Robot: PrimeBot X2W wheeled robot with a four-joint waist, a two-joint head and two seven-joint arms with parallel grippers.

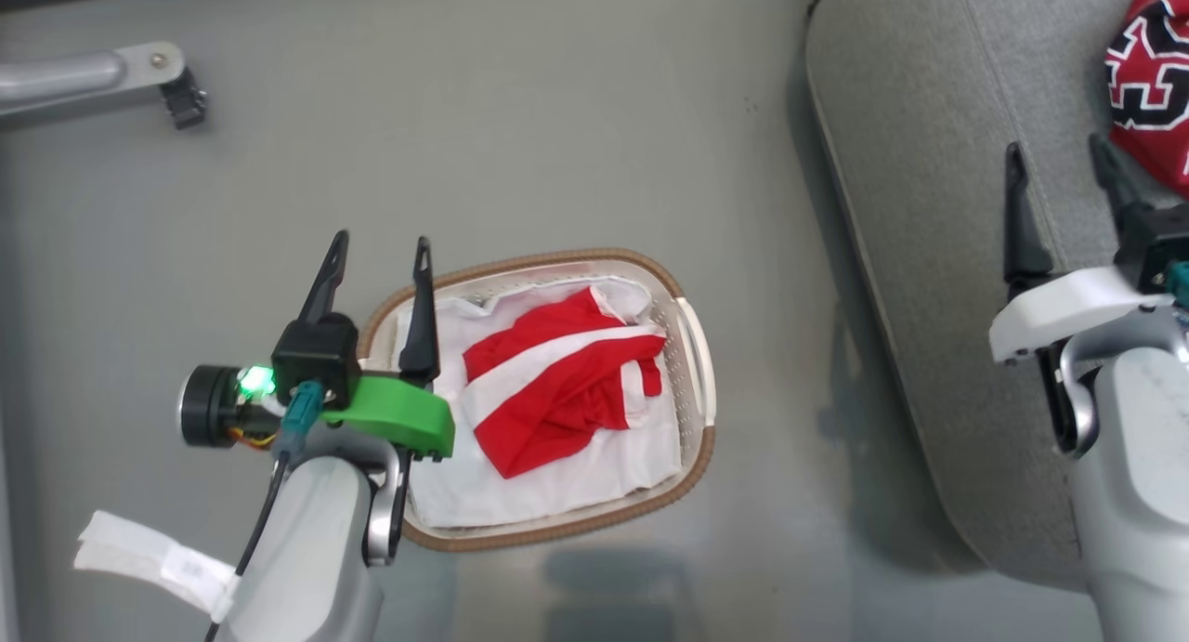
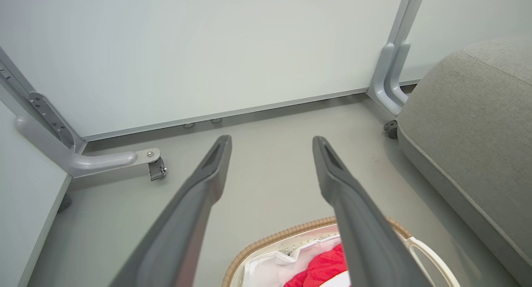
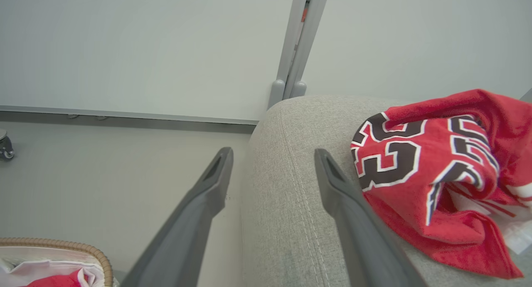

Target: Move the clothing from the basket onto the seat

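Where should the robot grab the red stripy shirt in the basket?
Pinch the bunched folds in the middle of the stripy shirt, coming straight down from above. The basket walls block the sides, and grabbing an edge might catch the white liner too.

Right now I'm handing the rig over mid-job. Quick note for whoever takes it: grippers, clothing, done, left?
Left gripper: open, empty, at the left end of the basket.
Right gripper: open, empty, over the seat, beside the "23" jersey.
Done: "23" jersey lies on the seat.
Left: striped garment lies in the basket on the white liner. Move it to the seat and leave the liner.
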